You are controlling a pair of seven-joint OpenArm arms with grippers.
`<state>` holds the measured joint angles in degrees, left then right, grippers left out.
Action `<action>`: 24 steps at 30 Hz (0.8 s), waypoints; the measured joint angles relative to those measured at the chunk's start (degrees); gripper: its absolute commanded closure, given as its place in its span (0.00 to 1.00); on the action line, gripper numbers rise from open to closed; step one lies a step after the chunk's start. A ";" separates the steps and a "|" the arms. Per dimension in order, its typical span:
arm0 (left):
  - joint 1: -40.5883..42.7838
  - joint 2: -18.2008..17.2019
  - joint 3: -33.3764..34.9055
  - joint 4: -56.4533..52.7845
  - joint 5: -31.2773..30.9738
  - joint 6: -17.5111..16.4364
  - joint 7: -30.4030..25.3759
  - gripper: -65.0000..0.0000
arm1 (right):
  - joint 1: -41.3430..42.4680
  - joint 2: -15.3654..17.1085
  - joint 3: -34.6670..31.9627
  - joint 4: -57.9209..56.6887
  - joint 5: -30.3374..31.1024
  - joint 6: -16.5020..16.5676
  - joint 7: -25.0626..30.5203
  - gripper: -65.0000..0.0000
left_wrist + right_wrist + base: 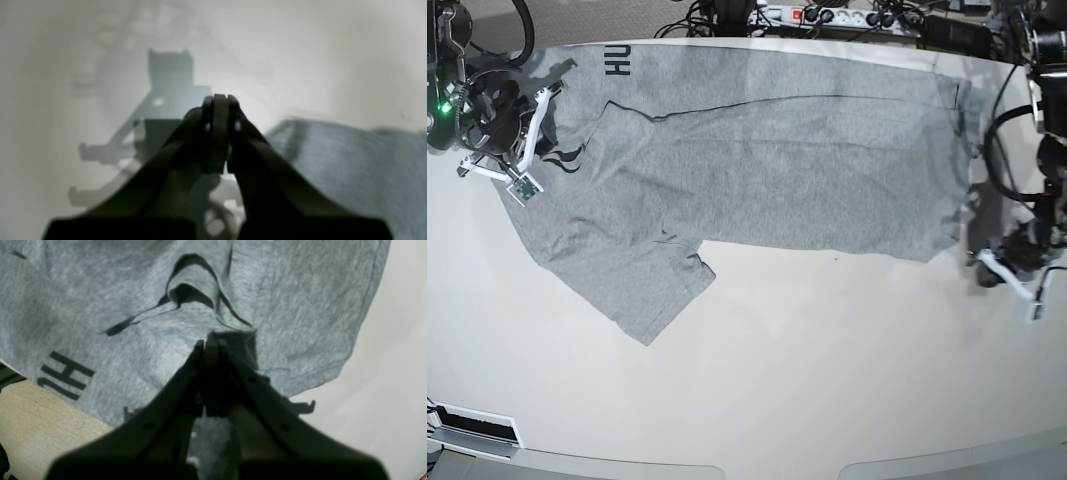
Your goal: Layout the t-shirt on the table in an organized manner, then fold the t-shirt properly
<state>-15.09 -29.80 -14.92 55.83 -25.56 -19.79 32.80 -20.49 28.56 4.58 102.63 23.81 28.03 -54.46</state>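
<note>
The heather-grey t-shirt [767, 150] lies lengthways along the far part of the white table [807, 370], with one sleeve [647, 290] pointing toward the near edge. Black lettering [617, 62] shows at its far left corner. My right gripper [562, 158] is above the shirt's left end. In the right wrist view the gripper [211, 344] is shut, with no fabric at its tips. My left gripper [980, 243] sits just off the shirt's right edge. In the left wrist view the gripper [218, 100] is shut and empty over bare table, with the shirt [350, 166] to its right.
A power strip and cables [827, 15] lie behind the table's far edge. The shirt's lettered corner [66, 375] reaches over the table's edge, with tan floor [36, 430] below it. A bracket [472, 428] sits at the near left edge.
</note>
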 measured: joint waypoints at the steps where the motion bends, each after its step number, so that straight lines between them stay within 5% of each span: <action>1: 0.63 -0.15 -1.33 0.00 -1.33 -0.13 0.04 1.00 | 0.02 0.00 0.00 0.00 0.04 0.00 0.00 1.00; 2: 1.49 -0.22 -2.03 0.02 -2.58 -0.59 0.11 0.98 | 0.00 -0.02 0.00 0.00 0.04 0.00 0.00 1.00; 5: 4.15 0.39 -2.03 -0.15 -3.80 -2.99 0.00 0.55 | 0.02 0.00 0.00 0.00 0.09 0.00 0.00 1.00; 7: 5.09 1.25 -1.97 -0.81 -3.98 -4.66 -0.79 0.40 | 0.00 0.02 0.00 0.00 0.15 0.00 0.00 1.00; 12: 4.76 1.31 -2.05 -4.31 -2.36 -1.84 -4.17 0.40 | 0.00 0.00 0.00 0.00 0.15 0.00 -0.02 1.00; 18: 4.50 2.08 -2.32 -9.01 -1.46 -2.27 -8.61 0.40 | 0.02 0.02 0.00 0.00 0.04 0.00 -0.04 1.00; 24: 3.98 4.55 -2.47 -11.06 -2.99 -9.81 -9.70 0.40 | 0.02 0.00 0.00 0.00 0.17 0.00 -0.02 1.00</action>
<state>-11.11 -25.26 -17.39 44.77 -28.56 -29.61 23.09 -20.47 28.56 4.58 102.63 23.99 28.03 -54.48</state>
